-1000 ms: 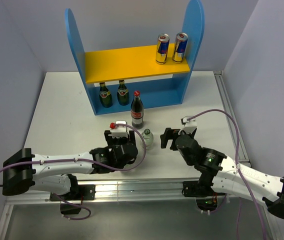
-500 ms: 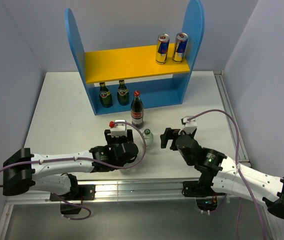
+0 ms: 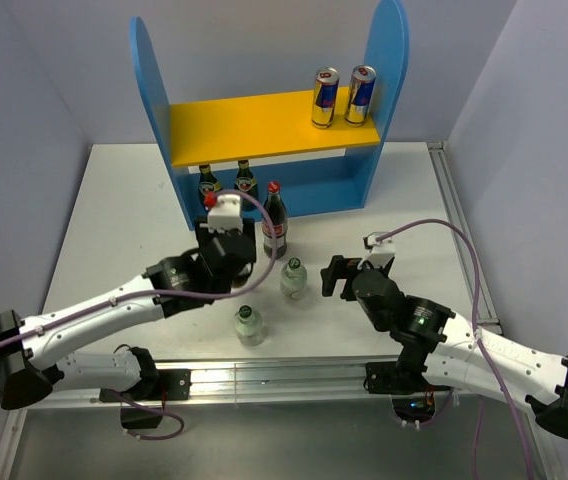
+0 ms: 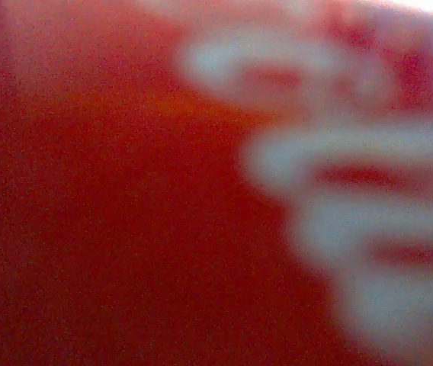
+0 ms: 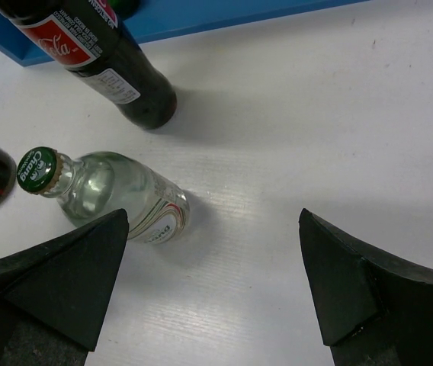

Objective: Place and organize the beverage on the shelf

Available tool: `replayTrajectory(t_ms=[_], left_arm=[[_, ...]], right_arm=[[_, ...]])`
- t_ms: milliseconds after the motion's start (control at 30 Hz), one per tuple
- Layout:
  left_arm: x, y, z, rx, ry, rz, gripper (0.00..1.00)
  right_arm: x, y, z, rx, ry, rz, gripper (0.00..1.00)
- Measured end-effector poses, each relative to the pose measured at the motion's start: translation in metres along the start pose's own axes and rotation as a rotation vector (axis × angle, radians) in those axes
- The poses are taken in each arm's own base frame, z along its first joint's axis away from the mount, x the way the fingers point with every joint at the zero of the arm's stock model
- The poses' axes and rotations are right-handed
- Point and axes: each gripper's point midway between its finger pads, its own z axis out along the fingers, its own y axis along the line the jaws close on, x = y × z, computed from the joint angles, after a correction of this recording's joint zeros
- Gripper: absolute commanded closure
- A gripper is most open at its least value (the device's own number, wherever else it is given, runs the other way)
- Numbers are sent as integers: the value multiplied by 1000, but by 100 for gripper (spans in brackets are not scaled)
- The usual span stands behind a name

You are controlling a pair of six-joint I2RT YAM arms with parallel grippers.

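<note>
The shelf [image 3: 153, 110] stands at the back with two silver-blue cans [image 3: 342, 96] on the right of its yellow board. Two small dark bottles [image 3: 225, 184] stand on its blue base. My left gripper [image 3: 226, 238] is shut on a cola bottle whose red cap [image 3: 210, 201] shows beside the wrist. Its blurred red label [image 4: 125, 191] fills the left wrist view and hides the fingers. A second cola bottle [image 3: 275, 220] [image 5: 102, 61] stands in front of the shelf. One clear green-capped bottle [image 3: 293, 278] [image 5: 117, 194] stands left of my open, empty right gripper [image 3: 336, 277] [image 5: 213, 282]. Another clear bottle [image 3: 249, 325] stands nearer the front edge.
The white table [image 3: 124, 220] ends in a metal rail [image 3: 264, 375] at the near side. Grey walls close in on the left, right and back. The right arm's purple cable [image 3: 464, 250] loops over the table's right part.
My left gripper shut on the cola bottle and carried it away from the front toward the shelf's left part. The clear bottle near the front, covered by the arm before, now shows. The right arm stayed still.
</note>
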Motion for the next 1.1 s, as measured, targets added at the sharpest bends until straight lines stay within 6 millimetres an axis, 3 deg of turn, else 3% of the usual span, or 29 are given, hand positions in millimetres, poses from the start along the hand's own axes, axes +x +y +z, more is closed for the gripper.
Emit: replayTrajectory(t_ms=[200,400,567,700,800,967,1100], left_arm=[[-84,23,15,-34,-67,-32,100],[-177,46,48,-89,-127,-71,100],[-235,61,67,-122,-175,-78,100],[-268,67,74,-117,-207,-73,100],[-282,76,80,-114,-226,-87,100],[-291,97,99,-155,-233,-105,100],[-282,107,126,-181,-203,-93,100]], right_arm=[[-2,0,-1,-4,-6,5,0],[-3,1,-2,-8,-11,11,0],[-5,1,-3,-15,-15,16,0],[-3,0,-3,-17,-13,16,0],[-3,1,-5,-27,-15,22,0],[-5,2,-6,-35,-19,28,0],[-4,2,-6,-38,-18,29,0]])
